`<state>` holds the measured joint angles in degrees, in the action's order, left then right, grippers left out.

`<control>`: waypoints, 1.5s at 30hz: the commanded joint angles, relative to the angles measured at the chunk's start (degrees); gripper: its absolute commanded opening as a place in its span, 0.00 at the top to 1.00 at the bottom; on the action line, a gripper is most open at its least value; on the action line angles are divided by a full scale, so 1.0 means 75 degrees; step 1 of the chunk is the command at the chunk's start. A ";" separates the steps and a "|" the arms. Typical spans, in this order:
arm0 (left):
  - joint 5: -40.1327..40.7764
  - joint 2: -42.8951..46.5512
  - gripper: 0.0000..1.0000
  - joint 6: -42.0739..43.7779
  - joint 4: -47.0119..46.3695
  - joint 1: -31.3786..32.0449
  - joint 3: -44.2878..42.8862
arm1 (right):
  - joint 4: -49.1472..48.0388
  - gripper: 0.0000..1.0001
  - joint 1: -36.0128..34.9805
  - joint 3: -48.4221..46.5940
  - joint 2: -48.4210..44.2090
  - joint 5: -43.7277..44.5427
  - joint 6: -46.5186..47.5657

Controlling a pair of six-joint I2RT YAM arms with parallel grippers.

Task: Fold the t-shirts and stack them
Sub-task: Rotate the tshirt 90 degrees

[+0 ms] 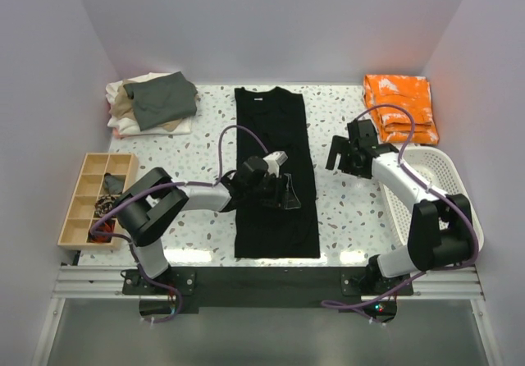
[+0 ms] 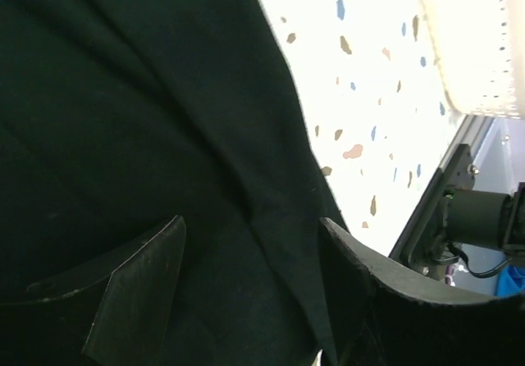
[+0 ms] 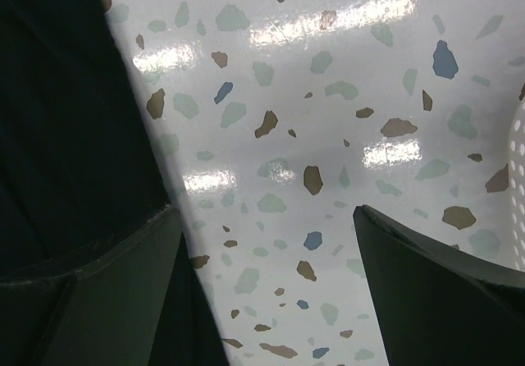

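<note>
A plain black t-shirt (image 1: 275, 165) lies flat mid-table as a long narrow strip, its small white label (image 1: 259, 90) at the far collar. My left gripper (image 1: 285, 194) is open low over the shirt's right side. In the left wrist view (image 2: 250, 243) its fingers (image 2: 135, 292) straddle a raised fold of black cloth (image 2: 164, 120) near the shirt's edge. My right gripper (image 1: 343, 159) is open and empty over bare table just right of the shirt; in its wrist view (image 3: 262, 218) the shirt edge (image 3: 66, 120) is at the left. Folded grey-green (image 1: 162, 99), tan and cream shirts are stacked back left.
A folded orange cloth (image 1: 400, 107) lies at the back right. A white perforated basket (image 1: 439, 198) stands along the right edge and shows in the right wrist view (image 3: 518, 177). A wooden compartment tray (image 1: 94, 198) with small items sits at the left.
</note>
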<state>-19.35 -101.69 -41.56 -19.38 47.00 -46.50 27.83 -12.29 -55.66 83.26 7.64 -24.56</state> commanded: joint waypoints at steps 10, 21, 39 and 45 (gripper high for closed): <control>-0.0197 -0.0375 0.34 -0.0236 -0.0463 0.0166 -0.0796 | -0.0360 0.11 0.0034 0.0120 0.0125 -0.0397 0.0075; 0.0073 -0.0691 0.42 -0.0119 -0.0100 0.0249 -0.1089 | -0.0430 0.11 0.0034 0.0261 0.0054 -0.0468 0.0040; 0.0787 -0.0305 0.41 0.0151 0.0684 0.0330 -0.1265 | -0.0559 0.11 0.0057 0.0402 0.0113 -0.0655 0.0063; 0.0636 -0.0644 0.46 0.0128 0.0674 0.0377 -0.1405 | -0.0559 0.11 0.0057 0.0378 0.0101 -0.0679 0.0040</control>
<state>-14.87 -106.72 -42.09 -14.31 49.21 -54.59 25.36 -12.08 -53.01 84.49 3.22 -24.47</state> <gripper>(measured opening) 0.560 0.895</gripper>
